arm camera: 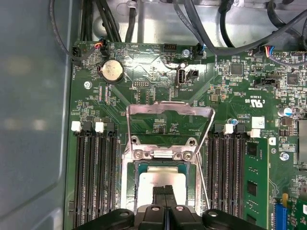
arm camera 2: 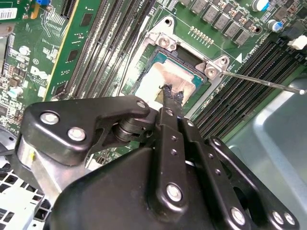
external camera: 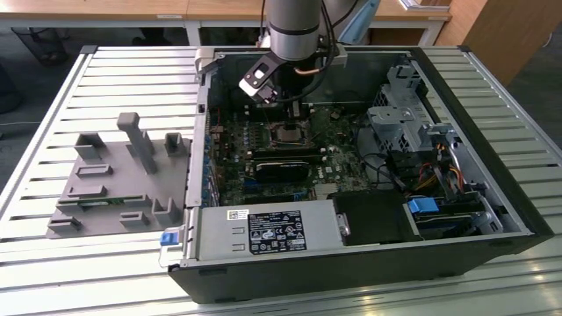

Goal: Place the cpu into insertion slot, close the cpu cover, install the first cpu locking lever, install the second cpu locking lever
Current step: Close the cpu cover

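The arm is reaching down into the open computer case (external camera: 525,220) in the upper middle of the exterior view. The gripper (external camera: 293,122) is hanging directly over the insertion slot (external camera: 288,134).

**State.** In both wrist views the fingers are lying together, with no object between them. The cpu (arm camera: 148,184) is lying flat inside the slot's silver rim. The cpu cover (arm camera: 168,107) is standing open, hinged back from the socket, with bare board showing through its central opening. The fingertips are sitting over the chip's metal top; actual contact cannot be confirmed.

**Procedure note (judgement).** The seating step appears to be finishing.
- Any load should be going straight down and light.
- The chip should be lying level and square in the recess.
- Sideways drag would be risking the contacts beneath it.

**View comparison.**
- The first wrist view is giving the squareness check: chip edges against rim, the raised cover, and the memory slots (arm camera: 93,177) flanking the socket.
- The second wrist view is looking along the closed fingers to their tip (arm camera 2: 170,96). It is also presenting the thin locking lever (arm camera 2: 264,82) angled away beside the socket.
- The exterior view is supplying the arm's vertical approach and the grey fixture block (external camera: 114,178) on the exterior view's left.
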Motion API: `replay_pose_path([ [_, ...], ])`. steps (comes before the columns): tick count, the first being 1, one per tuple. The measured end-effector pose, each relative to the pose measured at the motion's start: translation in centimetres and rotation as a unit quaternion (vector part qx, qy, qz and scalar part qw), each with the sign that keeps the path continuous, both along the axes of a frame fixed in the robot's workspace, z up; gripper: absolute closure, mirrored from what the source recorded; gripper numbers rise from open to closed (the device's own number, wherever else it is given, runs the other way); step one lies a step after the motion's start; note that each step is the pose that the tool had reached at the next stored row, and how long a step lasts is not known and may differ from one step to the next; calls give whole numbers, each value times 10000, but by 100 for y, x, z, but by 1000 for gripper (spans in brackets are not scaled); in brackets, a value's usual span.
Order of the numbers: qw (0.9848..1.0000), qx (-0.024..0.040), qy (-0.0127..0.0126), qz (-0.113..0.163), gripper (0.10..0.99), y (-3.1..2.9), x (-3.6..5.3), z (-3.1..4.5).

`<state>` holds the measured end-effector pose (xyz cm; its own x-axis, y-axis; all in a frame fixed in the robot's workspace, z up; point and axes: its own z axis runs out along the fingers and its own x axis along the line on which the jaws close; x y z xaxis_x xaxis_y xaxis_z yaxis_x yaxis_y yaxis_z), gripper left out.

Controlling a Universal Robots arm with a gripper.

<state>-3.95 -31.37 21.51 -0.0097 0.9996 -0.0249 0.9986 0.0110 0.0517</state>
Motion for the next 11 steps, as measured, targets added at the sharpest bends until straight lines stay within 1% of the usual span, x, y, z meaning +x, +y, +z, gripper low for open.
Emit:
replay_pose_path([
  [4, 10000, -1, 1, 0, 980, 0, 0, 13],
  [6, 10000, 18, 1, 1, 980, 0, 1, 20],
  [11, 10000, 34, 8, 0, 980, 0, 3, 41],
])
